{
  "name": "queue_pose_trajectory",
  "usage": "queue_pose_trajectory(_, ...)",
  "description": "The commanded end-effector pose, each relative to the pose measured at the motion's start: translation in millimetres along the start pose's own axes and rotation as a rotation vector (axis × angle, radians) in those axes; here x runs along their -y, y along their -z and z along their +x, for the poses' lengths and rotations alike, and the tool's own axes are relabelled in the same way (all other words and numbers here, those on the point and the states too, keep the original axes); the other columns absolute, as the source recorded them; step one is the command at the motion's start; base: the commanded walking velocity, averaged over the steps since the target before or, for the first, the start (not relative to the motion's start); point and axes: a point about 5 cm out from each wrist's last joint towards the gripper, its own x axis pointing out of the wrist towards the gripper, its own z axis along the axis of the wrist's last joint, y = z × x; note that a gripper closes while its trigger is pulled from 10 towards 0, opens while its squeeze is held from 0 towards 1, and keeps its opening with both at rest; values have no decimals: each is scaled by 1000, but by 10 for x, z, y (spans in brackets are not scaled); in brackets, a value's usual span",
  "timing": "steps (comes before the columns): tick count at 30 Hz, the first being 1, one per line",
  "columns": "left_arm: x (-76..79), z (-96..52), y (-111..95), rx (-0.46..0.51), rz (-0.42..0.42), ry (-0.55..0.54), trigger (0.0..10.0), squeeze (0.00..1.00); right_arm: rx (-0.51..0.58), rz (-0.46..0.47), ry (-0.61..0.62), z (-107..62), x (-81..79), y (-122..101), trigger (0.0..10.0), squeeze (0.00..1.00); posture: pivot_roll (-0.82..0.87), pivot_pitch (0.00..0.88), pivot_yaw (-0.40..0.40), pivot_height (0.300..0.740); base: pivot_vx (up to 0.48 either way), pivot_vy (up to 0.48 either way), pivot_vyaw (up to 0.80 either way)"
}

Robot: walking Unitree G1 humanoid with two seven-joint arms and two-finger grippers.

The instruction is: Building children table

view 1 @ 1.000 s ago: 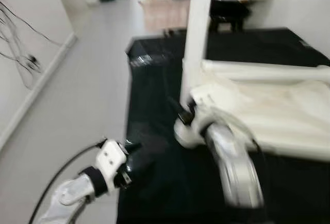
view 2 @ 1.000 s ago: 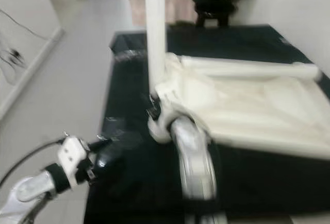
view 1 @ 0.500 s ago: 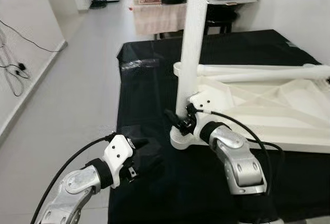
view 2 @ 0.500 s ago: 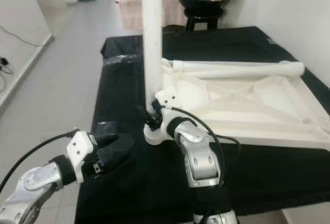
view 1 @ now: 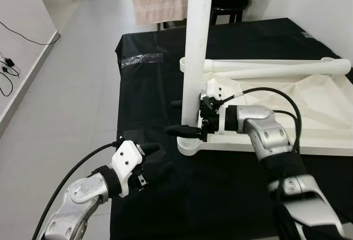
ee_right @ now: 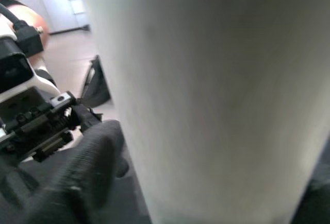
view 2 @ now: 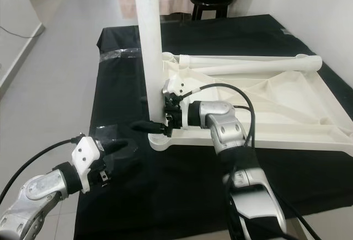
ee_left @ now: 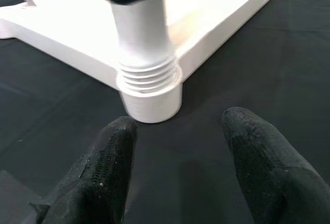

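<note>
- The white table leg (view 1: 197, 41) stands upright, long axis vertical, its threaded foot seated in the corner socket (ee_left: 149, 96) of the upturned white tabletop (view 1: 287, 105) on the black cloth (view 1: 154, 85).
- My right gripper (view 1: 185, 117) clasps the leg's base, one finger on each side.
- A second leg (view 1: 270, 67) lies flat along the tabletop's far edge.
- My left gripper (ee_left: 180, 167) hovers nearby, fingers spread, holding nothing.

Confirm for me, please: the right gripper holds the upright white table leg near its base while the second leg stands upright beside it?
Not quite: the second leg lies flat along the upturned tabletop, as the right eye view shows. The right gripper does hold the upright leg near its base.
</note>
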Motion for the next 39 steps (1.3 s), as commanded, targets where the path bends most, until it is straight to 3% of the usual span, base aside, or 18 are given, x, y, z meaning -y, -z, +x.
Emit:
queue_pose_trajectory(1, 49, -8, 5, -7, -6, 18, 10000, 0, -5, 13, -50, 94, -1, 21, 0, 0, 66, 115, -17, 740, 0, 0, 0)
queue_pose_trajectory(5, 68, -13, -1, -2, -7, 16, 10000, 0, -9, -3, -45, 92, 26, 34, 0, 0, 68, 114, -20, 740, 0, 0, 0)
queue_pose_trajectory(10, 111, -72, -18, 34, -76, -28, 10000, 0, -28, 6, -38, -42, -2, 193, 0, 0, 54, 115, -22, 740, 0, 0, 0)
queue_pose_trajectory(13, 157, -119, -22, 56, -116, -54, 10000, 0, -24, 8, 106, -172, -62, 329, 0, 0, 33, 116, -25, 740, 0, 0, 0)
queue_pose_trajectory(17, 151, -154, -12, 60, -123, -77, 10000, 0, -33, 44, 230, -196, -139, 446, 0, 0, 37, 115, -31, 740, 0, 0, 0)
queue_pose_trajectory(18, 131, -173, -5, 57, -123, -83, 10000, 0, -83, 124, 529, -152, -216, 591, 0, 0, 38, 117, -28, 740, 0, 0, 0)
queue_pose_trajectory(19, 98, -188, 11, 47, -119, -78, 10000, 0, -172, 174, 868, -184, -493, 748, 0, 0, 31, 111, -13, 740, 0, 0, 0)
queue_pose_trajectory(20, 90, -188, 17, 41, -117, -72, 10000, 0, -185, 159, 908, -179, -639, 759, 0, 0, 31, 111, -13, 740, 0, 0, 0)
queue_pose_trajectory(22, 88, -187, 20, 38, -115, -67, 10000, 0, -178, 137, 877, -147, -720, 747, 0, 0, 31, 111, -13, 740, 0, 0, 0)
queue_pose_trajectory(28, 45, -159, 61, 22, -122, -33, 10000, 0, -143, 141, 805, -107, -528, 667, 0, 0, 23, 72, -4, 740, 0, 0, 0)
queue_pose_trajectory(29, 43, -155, 63, 18, -121, -25, 10000, 0, -144, 138, 814, -102, -497, 661, 4392, 0, 26, 68, -5, 740, 0, 0, 0)
queue_pose_trajectory(30, 36, -150, 65, 13, -121, -27, 10000, 0, -82, 138, 709, -8, -482, 577, 10000, 0, 25, 64, -2, 740, 0, 0, 0)
queue_pose_trajectory(31, 36, -150, 65, 13, -121, -27, 10000, 0, -82, 138, 709, -8, -482, 577, 10000, 0, 25, 64, -2, 740, 0, 0, 0)
queue_pose_trajectory(32, 32, -146, 66, 13, -123, -32, 10000, 0, -37, 133, 632, 39, -481, 512, 10000, 1000, 26, 61, 2, 740, 0, 0, 0)
queue_pose_trajectory(33, 31, -127, 67, 14, -126, -36, 10000, 0, 28, 92, 455, 101, -509, 389, 10000, 1000, 30, 59, -1, 740, 0, 0, 0)
queue_pose_trajectory(38, 32, -103, 67, 12, -127, -28, 10000, 0, 76, 11, 283, 80, -519, 218, 10000, 1000, 33, 57, -2, 740, 0, 0, 0)
queue_pose_trajectory(39, 28, -95, 69, 11, -127, -23, 10000, 0, 66, -32, 239, 58, -531, 154, 10000, 0, 34, 57, -3, 740, 0, 0, 0)
